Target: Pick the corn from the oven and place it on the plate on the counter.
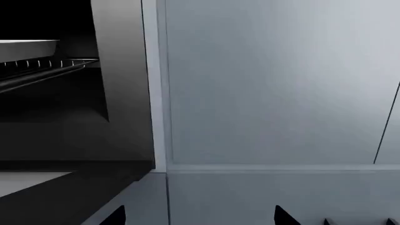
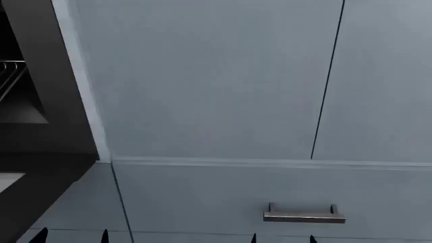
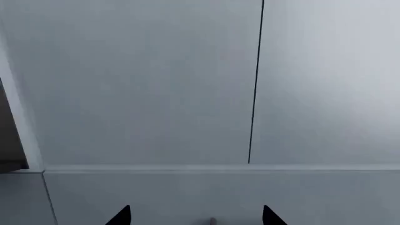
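Black fingertips of the left gripper [image 2: 72, 236] and right gripper [image 2: 282, 238] poke up at the head view's lower edge, each pair spread apart and holding nothing. Just beyond them stand flat grey-blue cabinet fronts [image 2: 216, 86], one drawer carrying a brushed metal bar handle [image 2: 304, 216]. Off to the left gapes the black-walled oven [image 1: 56, 108], with its metal wire rack [image 1: 47, 65] bearing a grey rectangular baking tray [image 1: 28, 48]; no corn shows

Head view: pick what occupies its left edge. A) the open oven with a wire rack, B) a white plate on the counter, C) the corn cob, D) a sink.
A: the dark oven cavity sits at that edge with a wire rack inside, beside grey-blue cabinet fronts; no plate, corn or sink shows.
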### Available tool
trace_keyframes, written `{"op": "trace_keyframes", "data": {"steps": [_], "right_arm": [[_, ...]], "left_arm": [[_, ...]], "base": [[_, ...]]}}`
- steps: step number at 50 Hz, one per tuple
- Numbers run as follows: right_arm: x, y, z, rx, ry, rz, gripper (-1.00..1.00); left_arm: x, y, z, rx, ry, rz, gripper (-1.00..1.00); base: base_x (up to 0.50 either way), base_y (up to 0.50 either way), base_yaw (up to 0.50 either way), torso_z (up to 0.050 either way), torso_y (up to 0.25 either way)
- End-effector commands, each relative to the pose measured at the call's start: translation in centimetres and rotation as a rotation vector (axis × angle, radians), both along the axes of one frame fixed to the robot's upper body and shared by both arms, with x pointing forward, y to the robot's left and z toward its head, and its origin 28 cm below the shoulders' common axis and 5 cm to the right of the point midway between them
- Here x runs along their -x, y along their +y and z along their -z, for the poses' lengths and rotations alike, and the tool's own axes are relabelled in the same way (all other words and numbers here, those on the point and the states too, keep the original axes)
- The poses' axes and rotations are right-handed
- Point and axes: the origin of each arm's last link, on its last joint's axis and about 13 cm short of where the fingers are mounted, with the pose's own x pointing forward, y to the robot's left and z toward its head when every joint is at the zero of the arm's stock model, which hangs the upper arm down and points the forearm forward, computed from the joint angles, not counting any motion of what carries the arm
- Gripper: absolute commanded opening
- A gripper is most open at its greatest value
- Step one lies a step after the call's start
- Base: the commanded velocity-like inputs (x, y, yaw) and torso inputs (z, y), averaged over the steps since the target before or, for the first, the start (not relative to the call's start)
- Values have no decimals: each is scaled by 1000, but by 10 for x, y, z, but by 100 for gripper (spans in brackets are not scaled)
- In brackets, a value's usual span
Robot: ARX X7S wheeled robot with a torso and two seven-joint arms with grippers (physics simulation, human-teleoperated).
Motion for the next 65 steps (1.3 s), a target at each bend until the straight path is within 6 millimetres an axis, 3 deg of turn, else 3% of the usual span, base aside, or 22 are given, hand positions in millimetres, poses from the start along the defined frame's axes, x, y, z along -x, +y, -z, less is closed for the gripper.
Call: {"op": "trace_keyframes", "data": {"steps": [1,18,25,27,30,31,33,41,44,46,50,52,55,61,65], "right_arm": [[0,0,1,5,2,5,100],[-1,0,-3,11,-11,30,100],[-1,0,-13,36,4,39,100],[2,3,-24,55,-16,26,100],[2,6,-64,32,-96,27,100],[3,6,-64,32,-96,27,100],[3,7,-105,-8,-174,28,100],[18,9,-186,-41,-316,20,100],[21,10,-200,-37,-335,14,100],[18,-4,-229,49,-460,102,100],[41,10,-258,-40,-526,113,100],[53,14,-263,-49,-478,-6,100],[65,16,-281,-63,-515,-29,100],[76,19,-299,-66,-583,-35,100],[74,17,-300,-36,-601,9,100]], "left_arm": [[0,0,0,-9,0,4,100],[1,-3,-1,-34,-29,36,100],[2,-2,-20,32,-80,70,100],[-1,-3,-40,56,-129,74,100],[-2,-5,-84,99,-224,85,100],[-2,-5,-85,99,-224,85,100],[1,-11,-127,89,-330,115,100],[24,-28,-214,114,-543,211,100],[27,-31,-226,118,-568,222,100],[33,-34,-244,121,-609,231,100],[41,-36,-262,116,-656,235,100],[43,-37,-267,118,-670,235,100],[50,-38,-279,131,-707,244,100],[61,-41,-299,138,-781,250,100],[72,-44,-313,142,-833,265,100]], "base": [[0,0,0,0,0],[0,0,0,0,0],[0,0,0,0,0],[0,0,0,0,0],[0,0,0,0,0],[0,0,0,0,0],[0,0,0,0,0],[0,0,0,0,0],[0,0,0,0,0],[0,0,0,0,0],[0,0,0,0,0],[0,0,0,0,0],[0,0,0,0,0],[0,0,0,0,0],[0,0,0,0,0]]}}
